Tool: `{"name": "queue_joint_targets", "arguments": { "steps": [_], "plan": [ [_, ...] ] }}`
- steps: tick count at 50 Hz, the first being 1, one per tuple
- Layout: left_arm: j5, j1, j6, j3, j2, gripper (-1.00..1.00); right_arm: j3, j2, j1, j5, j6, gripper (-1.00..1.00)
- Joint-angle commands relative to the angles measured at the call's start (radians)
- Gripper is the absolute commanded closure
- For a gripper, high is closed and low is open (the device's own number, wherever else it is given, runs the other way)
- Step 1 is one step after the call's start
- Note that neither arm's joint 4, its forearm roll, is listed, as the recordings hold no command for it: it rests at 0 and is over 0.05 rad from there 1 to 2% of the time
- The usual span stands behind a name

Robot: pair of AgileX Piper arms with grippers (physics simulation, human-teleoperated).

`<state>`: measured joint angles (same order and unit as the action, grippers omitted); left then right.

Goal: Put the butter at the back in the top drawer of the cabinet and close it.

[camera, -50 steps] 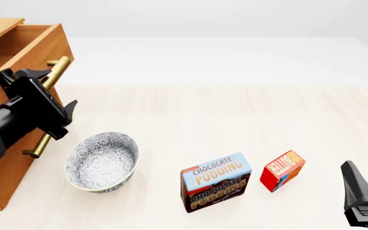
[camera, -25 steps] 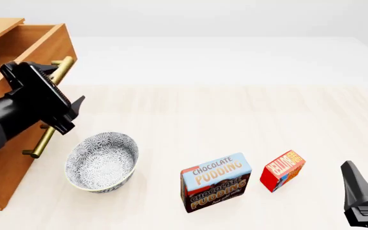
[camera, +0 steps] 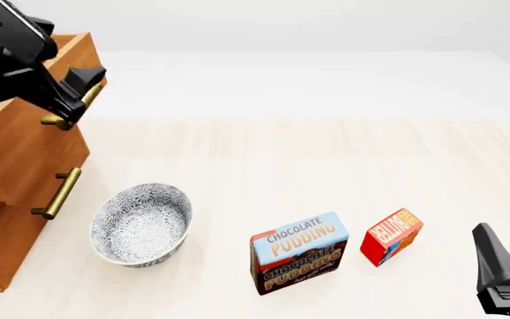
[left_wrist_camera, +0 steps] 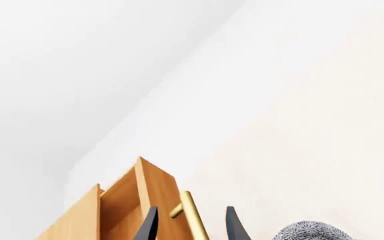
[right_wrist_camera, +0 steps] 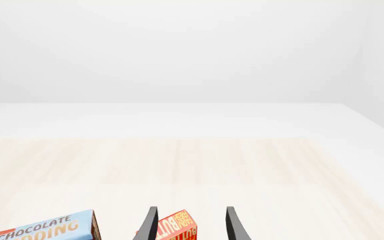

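The butter [camera: 392,236], a small red box with an orange face, stands on the table at the front right beside the pudding box. It also shows just beyond the fingertips of my right gripper [right_wrist_camera: 192,222] as the butter [right_wrist_camera: 177,229]. The right gripper [camera: 509,234] is open, low at the front right corner, apart from the butter. The cabinet [camera: 7,252] stands at the left with its top drawer [camera: 24,153] pulled out. My left gripper [camera: 71,100] is open, with the drawer's brass handle [left_wrist_camera: 192,215] between its fingers.
A patterned bowl [camera: 141,224] sits in front of the cabinet below the top drawer. The blue-and-brown pudding box [camera: 299,252] stands left of the butter. A lower drawer's brass handle [camera: 60,193] sticks out toward the bowl.
The left arm has risen and swung toward the back, from beside the drawer fronts up to the top drawer's handle. The drawer, boxes, bowl and right arm have not moved.
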<state>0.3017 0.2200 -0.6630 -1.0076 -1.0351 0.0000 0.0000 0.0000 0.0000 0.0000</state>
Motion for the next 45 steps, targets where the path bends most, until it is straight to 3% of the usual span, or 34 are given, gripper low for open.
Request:
{"name": "queue_joint_targets", "arguments": {
  "steps": [1, 10, 23, 28, 31, 35, 38, 43, 45],
  "plan": [
    [0.306, 0.022, 0.234, -0.311, -0.049, -1.00, 0.000, 0.000, 0.000, 0.000, 0.000, -1.00],
    [0.513, -0.012, 0.405, -0.492, -0.116, -1.00, 0.000, 0.000, 0.000, 0.000, 0.000, -1.00],
    [0.650, -0.085, 0.550, -0.651, -0.130, -1.00, 0.000, 0.000, 0.000, 0.000, 0.000, -1.00],
    [0.673, -0.182, 0.550, -0.646, -0.097, -1.00, 0.000, 0.000, 0.000, 0.000, 0.000, -1.00],
    [0.703, -0.183, 0.606, -0.674, -0.111, -1.00, 0.000, 0.000, 0.000, 0.000, 0.000, -1.00],
    [0.733, -0.243, 0.582, -0.658, -0.092, -1.00, 0.000, 0.000, 0.000, 0.000, 0.000, -1.00],
    [0.746, -0.228, 0.625, -0.675, -0.114, -1.00, 0.000, 0.000, 0.000, 0.000, 0.000, -1.00],
    [0.734, -0.241, 0.634, -0.638, -0.124, -1.00, 0.000, 0.000, 0.000, 0.000, 0.000, -1.00],
    [0.749, -0.216, 0.678, -0.635, -0.158, -1.00, 0.000, 0.000, 0.000, 0.000, 0.000, -1.00]
  ]
}}
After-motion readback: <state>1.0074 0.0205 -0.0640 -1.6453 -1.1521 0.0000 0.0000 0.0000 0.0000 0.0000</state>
